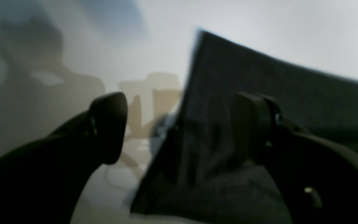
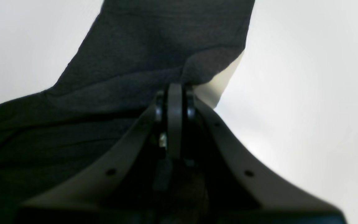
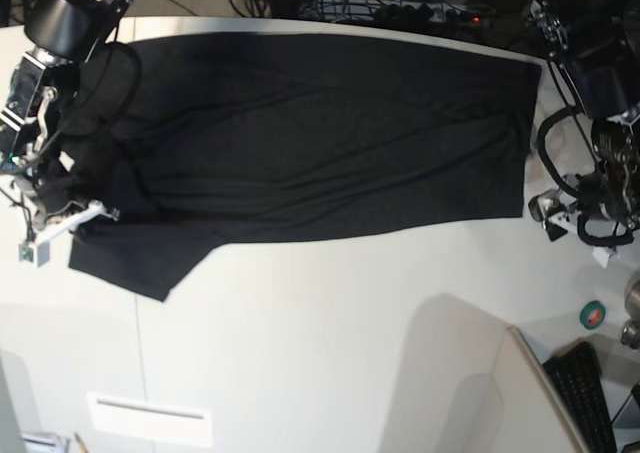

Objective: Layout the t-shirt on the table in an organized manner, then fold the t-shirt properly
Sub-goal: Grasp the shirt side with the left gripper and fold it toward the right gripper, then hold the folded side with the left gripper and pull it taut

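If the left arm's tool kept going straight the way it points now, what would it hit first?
Probably the black cloth t-shirt. The left tool stands open, and the edge of that shirt lies flat below the gap, near its right-hand finger. The view is blurred, so depth is uncertain; the off-white table lies beyond.

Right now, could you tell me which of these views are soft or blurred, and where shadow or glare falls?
Left wrist view: blurred throughout, the open left pincer and the t-shirt soft-edged, grey shadows on the table. Right wrist view: the shut right pincer fairly crisp, the cloth behind it softer. Base view: sharpest, evenly lit, with a faint shadow on the tabletop at lower right.
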{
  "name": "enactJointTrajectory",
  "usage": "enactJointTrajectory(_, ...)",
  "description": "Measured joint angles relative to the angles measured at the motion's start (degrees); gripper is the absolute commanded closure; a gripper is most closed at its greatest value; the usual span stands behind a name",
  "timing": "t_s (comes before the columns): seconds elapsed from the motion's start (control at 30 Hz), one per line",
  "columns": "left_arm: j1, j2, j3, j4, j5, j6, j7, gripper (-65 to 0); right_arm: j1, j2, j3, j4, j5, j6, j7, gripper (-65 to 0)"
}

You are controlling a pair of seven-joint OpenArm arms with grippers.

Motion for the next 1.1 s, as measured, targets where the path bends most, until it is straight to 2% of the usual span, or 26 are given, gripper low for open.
enactJointTrajectory(0.1, -3.1, -1.8, 9.1, -7.1, -0.5, -0.2, -4.4, -49.4, 0.0, 0.0, 0.0, 0.0, -0.1, 0.0, 0.1, 0.0)
enactJointTrajectory(0.17, -4.5, -1.6, 11.4, -11.0, -1.2, -0.5, -7.4, -49.4, 0.0, 0.0, 0.0, 0.0, -0.1, 0.0, 0.0, 0.0)
enactJointTrajectory(0.3, -4.8, -1.6, 11.6, -16.6, -0.6, -0.2, -10.2, -49.4, 0.0, 0.0, 0.0, 0.0, 0.0, 0.0, 0.0, 0.0)
enactJointTrajectory(0.37, -4.7, -1.9, 11.8, -17.0, -0.2, -0.1, -10.5, -49.4, 0.0, 0.0, 0.0, 0.0, -0.1, 0.0, 0.0, 0.0)
enactJointTrajectory(0.57, -4.9, -1.6, 15.3, -17.0, -0.8, -0.2, -15.9, -49.4, 0.0, 0.0, 0.0, 0.0, -0.1, 0.0, 0.0, 0.0)
enactJointTrajectory(1.0, -5.1, -1.6, 15.7, -17.2, -0.8, -0.2, -16.2, -49.4, 0.0, 0.0, 0.0, 0.0, -0.1, 0.0, 0.0, 0.0)
enactJointTrajectory(1.1, -5.8, -1.1, 15.7, -21.1, -0.8, -0.2, -21.8, -49.4, 0.0, 0.0, 0.0, 0.0, -0.1, 0.0, 0.0, 0.0)
